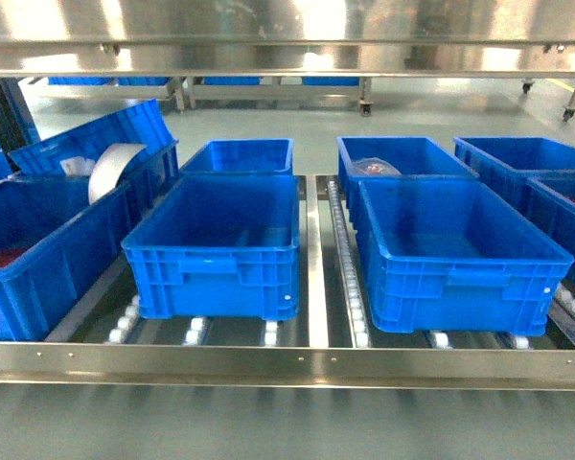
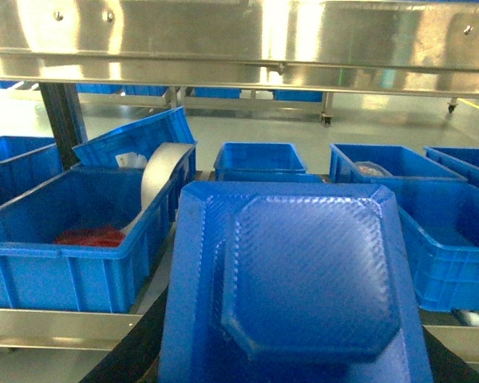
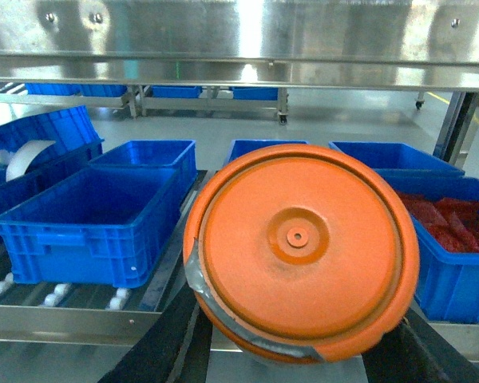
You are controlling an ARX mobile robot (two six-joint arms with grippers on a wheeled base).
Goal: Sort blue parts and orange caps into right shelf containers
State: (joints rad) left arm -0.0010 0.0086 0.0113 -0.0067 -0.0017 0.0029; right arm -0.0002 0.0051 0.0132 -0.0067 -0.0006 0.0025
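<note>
A blue part (image 2: 303, 279) is filling the left wrist view, sitting right at the left claw, whose fingers are hidden, so I cannot tell its grip. An orange cap (image 3: 299, 251) is likewise covering the right claw, grip unclear. Blue containers (image 1: 216, 244) are sitting on the roller shelf (image 1: 316, 278) ahead

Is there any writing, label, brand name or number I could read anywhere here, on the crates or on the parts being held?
None can be read.
White label in the tilted crate: too blurred to tell whether it carries print.
Blue part at the left wrist camera: only a moulded texture, no text.
Orange cap at the right wrist camera: plain moulded rings, no text.
Front crates: no visible markings.
</note>
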